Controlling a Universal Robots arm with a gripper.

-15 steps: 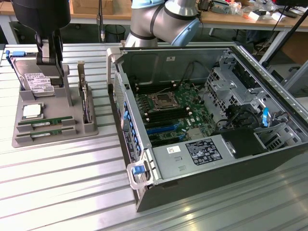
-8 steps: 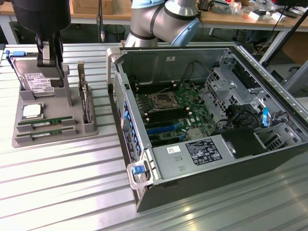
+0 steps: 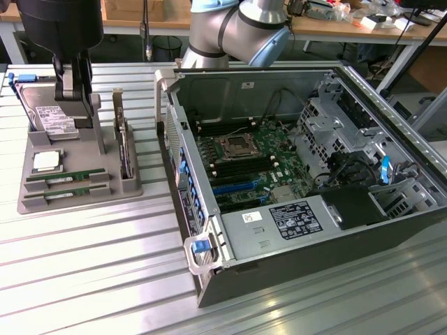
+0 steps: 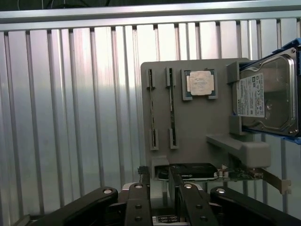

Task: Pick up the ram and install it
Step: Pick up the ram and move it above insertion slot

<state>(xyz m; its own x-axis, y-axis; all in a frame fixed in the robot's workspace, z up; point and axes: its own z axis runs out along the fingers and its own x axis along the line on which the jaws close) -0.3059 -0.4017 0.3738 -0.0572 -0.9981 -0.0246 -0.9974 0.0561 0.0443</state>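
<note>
The hand [image 3: 75, 91] hung pointing straight down from a silver arm [image 3: 237, 31] with a pale blue joint cap. Its two dark fingers were partly open, with nothing between them. It hovered above a grey holder [image 3: 98, 164] on the ribbed metal surface [image 3: 84, 279], touching nothing there.

On the holder a hard drive [image 3: 49, 115] stood on edge. Its white label carried print too small to read. Next came a square silver processor [image 3: 46, 160]. A ram stick [image 3: 66, 178] and a second ram stick [image 3: 68, 190] lay side by side in slots at the end nearest the exterior camera. An upright card [image 3: 124, 146] stood along the holder's side.

To the exterior view's right sat an open computer case [image 3: 314, 269]. The sticker on its power supply [image 3: 293, 220] was illegible. The frame edge cut off the hand's upper body.
</note>
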